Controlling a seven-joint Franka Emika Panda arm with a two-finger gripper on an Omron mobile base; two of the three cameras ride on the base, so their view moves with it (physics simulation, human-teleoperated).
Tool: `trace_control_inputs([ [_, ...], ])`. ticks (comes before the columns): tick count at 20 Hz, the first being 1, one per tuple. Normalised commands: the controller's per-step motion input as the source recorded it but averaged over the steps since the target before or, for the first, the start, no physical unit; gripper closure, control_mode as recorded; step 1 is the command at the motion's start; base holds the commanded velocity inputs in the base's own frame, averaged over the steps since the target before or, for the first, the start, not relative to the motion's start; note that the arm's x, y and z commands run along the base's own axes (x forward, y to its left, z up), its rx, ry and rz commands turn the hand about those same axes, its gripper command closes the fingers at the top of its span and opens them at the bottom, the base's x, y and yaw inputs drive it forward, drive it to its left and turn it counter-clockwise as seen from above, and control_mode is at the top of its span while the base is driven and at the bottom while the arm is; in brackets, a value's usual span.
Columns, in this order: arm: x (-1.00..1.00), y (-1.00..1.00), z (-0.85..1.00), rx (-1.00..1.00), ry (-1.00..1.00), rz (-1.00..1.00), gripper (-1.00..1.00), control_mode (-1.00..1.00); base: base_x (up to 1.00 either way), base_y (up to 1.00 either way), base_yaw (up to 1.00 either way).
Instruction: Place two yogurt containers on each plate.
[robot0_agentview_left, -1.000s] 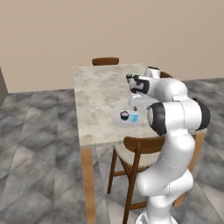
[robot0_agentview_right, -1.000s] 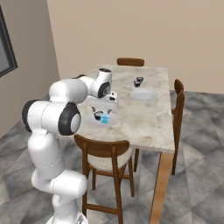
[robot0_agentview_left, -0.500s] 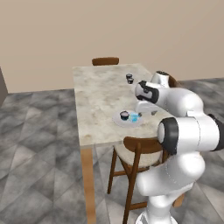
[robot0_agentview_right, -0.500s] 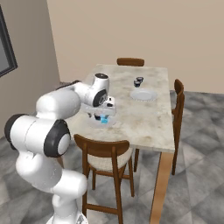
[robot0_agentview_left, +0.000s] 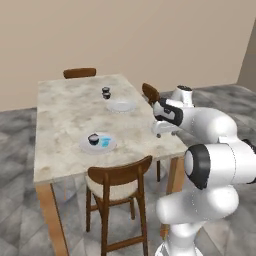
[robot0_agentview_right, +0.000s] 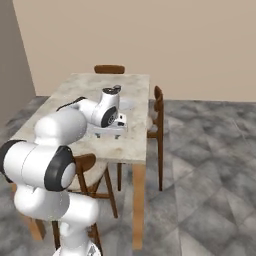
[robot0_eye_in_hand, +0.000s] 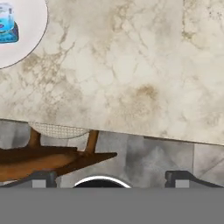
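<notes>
- Table: marble top, the landmark for all positions below.
- Near plate: toward the table's front edge, carrying one dark yogurt cup and a light-blue one; judged complete.
- Far plate: mid-table, bare; two dark cups stand just beyond it toward the table's far end, judged the remaining work.
- Gripper: hangs over the table's right front edge, fingers spread wide and holding nothing, so free to fetch a cup.
- Chair: tucked under the table's front edge.
</notes>
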Motion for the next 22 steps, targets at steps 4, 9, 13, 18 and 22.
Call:
trace_control_inputs([
  [4, 0.00, 0.00, 0.00, 0.00, 0.00, 0.00, -1.00, 1.00, 0.43, -0.93, 0.03],
  [9, 0.00, 0.00, 0.00, 0.00, 0.00, 0.00, -1.00, 1.00, 0.56, -0.77, 0.13],
  [13, 0.00, 0.00, 0.00, 0.00, 0.00, 0.00, -1.00, 1.00, 0.65, -0.60, 0.23],
  [18, 0.00, 0.00, 0.00, 0.00, 0.00, 0.00, -1.00, 1.00, 0.67, -0.52, 0.25],
  [22, 0.00, 0.00, 0.00, 0.00, 0.00, 0.00, -1.00, 1.00, 0.68, -0.57, 0.14],
])
